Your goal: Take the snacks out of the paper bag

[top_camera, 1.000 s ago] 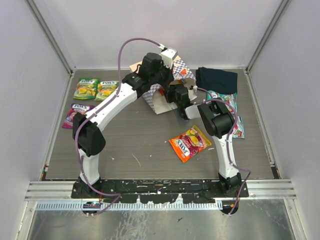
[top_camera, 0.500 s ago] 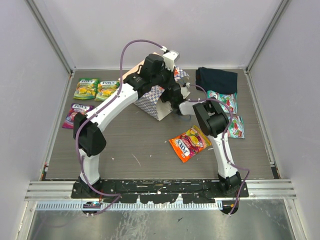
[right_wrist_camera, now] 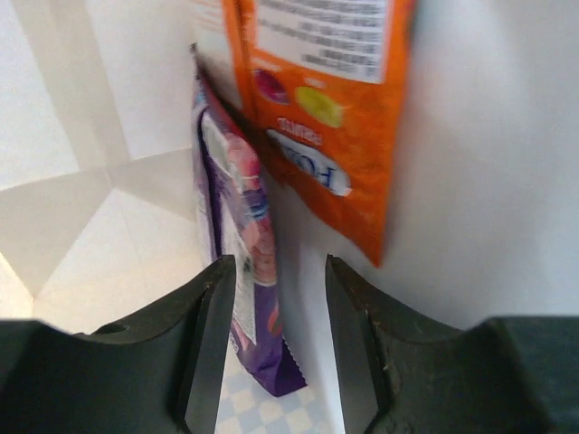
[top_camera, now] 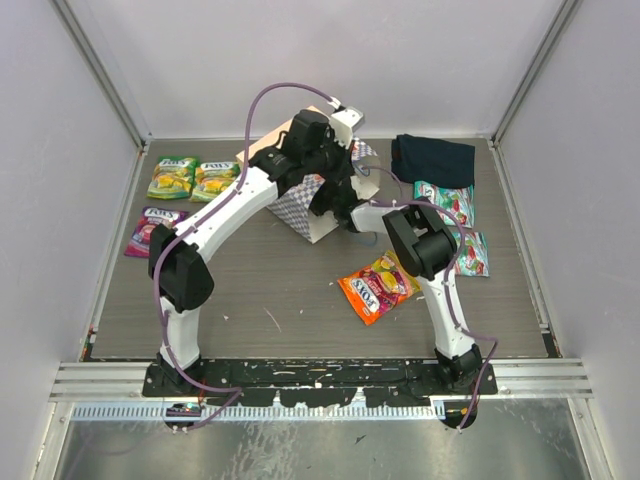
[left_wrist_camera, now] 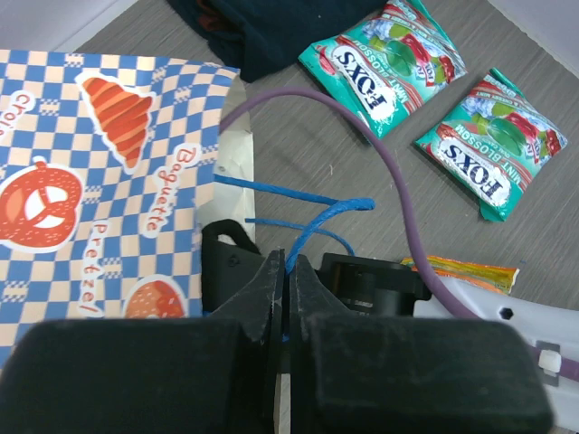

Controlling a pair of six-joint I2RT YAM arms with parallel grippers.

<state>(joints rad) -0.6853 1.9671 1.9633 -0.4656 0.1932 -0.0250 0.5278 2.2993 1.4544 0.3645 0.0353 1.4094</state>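
- Your left gripper (left_wrist_camera: 281, 271) has its two black fingers pressed together on the thin blue string handle (left_wrist_camera: 312, 217) of the tan kraft paper bag (left_wrist_camera: 99, 172). The bag has a blue-white checkered band with orange-red baguette and pretzel prints.
- From above, you see the bag at the back middle of the grey wood-grain table (top_camera: 270, 290), under the left wrist. Your right arm reaches into it from the right.
- Your right gripper (right_wrist_camera: 277, 280) is inside the bag with its jaws about half open, and nothing is clamped between them.
- A glossy purple pouch (right_wrist_camera: 237, 271) stands on edge there, its lower part just beside the finger on the left of the wrist view. I cannot tell whether it touches that finger.
- A flat orange pouch (right_wrist_camera: 326, 99) lies against the bag's white inner wall above the purple one, close to it.
- Six snacks are already out on the table:
  - two green-yellow fruit pouches (top_camera: 172, 177) (top_camera: 214, 180) lie side by side at the far left;
  - a second purple pouch (top_camera: 148, 228) lies nearer you along the left edge;
  - an orange-red pouch (top_camera: 378, 287) lies just beside the right arm;
  - two teal-white mint pouches (left_wrist_camera: 380, 63) (left_wrist_camera: 493, 149) lie near each other on the right.
- A dark navy folded cloth (top_camera: 433, 158) sits at the far right, just beyond the teal-white pair.
- A purple cable (left_wrist_camera: 380, 154) arcs across the left wrist view above the table.
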